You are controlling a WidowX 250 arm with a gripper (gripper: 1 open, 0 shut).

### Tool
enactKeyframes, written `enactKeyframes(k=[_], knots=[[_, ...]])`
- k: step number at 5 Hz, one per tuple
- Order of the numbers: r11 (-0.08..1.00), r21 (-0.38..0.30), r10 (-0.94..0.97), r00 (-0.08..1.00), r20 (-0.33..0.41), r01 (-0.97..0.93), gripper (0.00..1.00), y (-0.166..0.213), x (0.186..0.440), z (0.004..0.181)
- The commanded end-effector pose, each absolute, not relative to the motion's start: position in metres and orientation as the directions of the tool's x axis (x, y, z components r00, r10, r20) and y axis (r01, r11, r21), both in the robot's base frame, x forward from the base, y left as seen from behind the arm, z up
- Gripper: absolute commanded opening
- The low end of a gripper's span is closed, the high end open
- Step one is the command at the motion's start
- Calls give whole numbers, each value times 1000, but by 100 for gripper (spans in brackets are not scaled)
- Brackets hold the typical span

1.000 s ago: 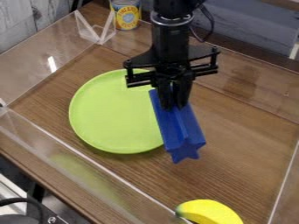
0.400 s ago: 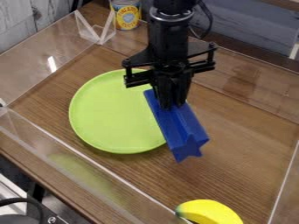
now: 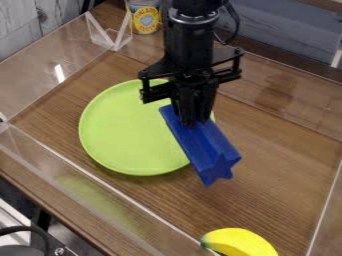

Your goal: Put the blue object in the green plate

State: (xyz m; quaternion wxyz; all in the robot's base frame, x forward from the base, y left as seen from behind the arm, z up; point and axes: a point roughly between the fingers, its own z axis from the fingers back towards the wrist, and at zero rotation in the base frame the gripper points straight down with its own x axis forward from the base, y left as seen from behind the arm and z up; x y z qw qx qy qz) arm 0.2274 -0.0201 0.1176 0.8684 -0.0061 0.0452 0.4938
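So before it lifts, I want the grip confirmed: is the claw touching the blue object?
Touching. The camera view shows the claw shut on the upper end of the blue object, no gap visible.

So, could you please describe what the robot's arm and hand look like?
The arm is a black, roughly cylindrical column. The hand is black too, with a horizontal crossbar, thin rod-like linkages at its sides and dark fingers. Black cables loop near the top. No markings are legible.

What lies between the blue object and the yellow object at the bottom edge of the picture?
Only bare wooden table lies between the blue object and the yellow object; the single camera view shows nothing else on that stretch.
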Motion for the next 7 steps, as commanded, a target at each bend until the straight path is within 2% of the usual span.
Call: enactKeyframes(k=[1,4,7], knots=[[460,-20,885,461,-67,-887,0,-18,234,135],[332,20,937,327,-121,-943,0,-15,232,137],[344,3,933,342,-109,-939,0,-1,240,135]])
